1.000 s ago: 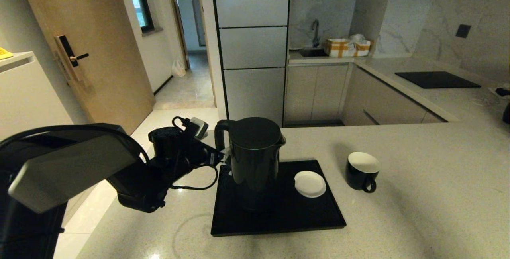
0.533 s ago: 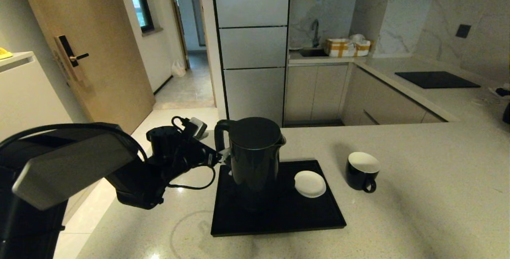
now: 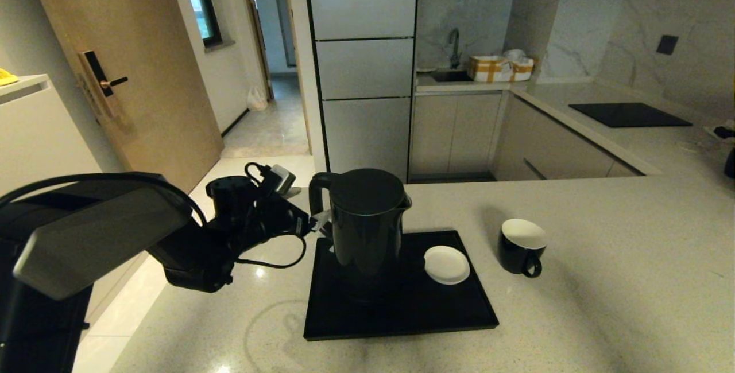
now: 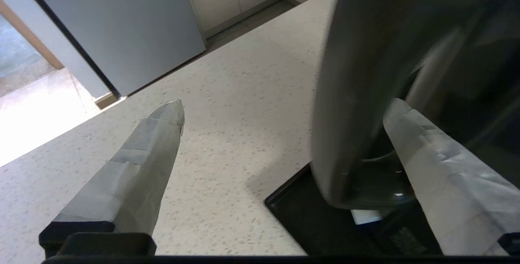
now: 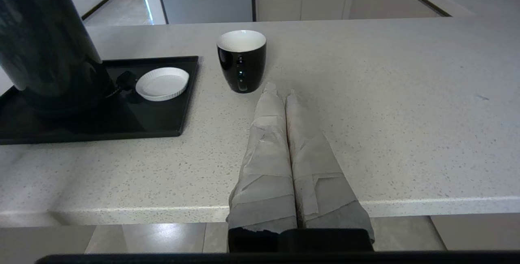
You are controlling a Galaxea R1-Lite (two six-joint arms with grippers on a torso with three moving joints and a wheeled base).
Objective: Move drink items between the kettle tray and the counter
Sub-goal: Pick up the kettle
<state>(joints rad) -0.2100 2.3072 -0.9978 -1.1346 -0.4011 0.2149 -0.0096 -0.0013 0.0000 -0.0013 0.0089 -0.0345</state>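
- One kettle (image 3: 367, 229) stands upright on the one black tray (image 3: 402, 310), beside one white saucer (image 3: 447, 264).
- One black cup (image 3: 521, 245) sits on the table (image 3: 603, 281), just right of the tray.
- Left claw (image 4: 280, 134): spread wide, one finger on each side of the kettle's handle (image 3: 317, 192).
- Right claw (image 5: 280, 93): fingers pressed together, empty, at the table's near edge.

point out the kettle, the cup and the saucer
kettle (image 3: 367, 235), head view, on its front wall
cup (image 5: 242, 67), right wrist view, on its black side
saucer (image 3: 447, 264), head view, on its white centre
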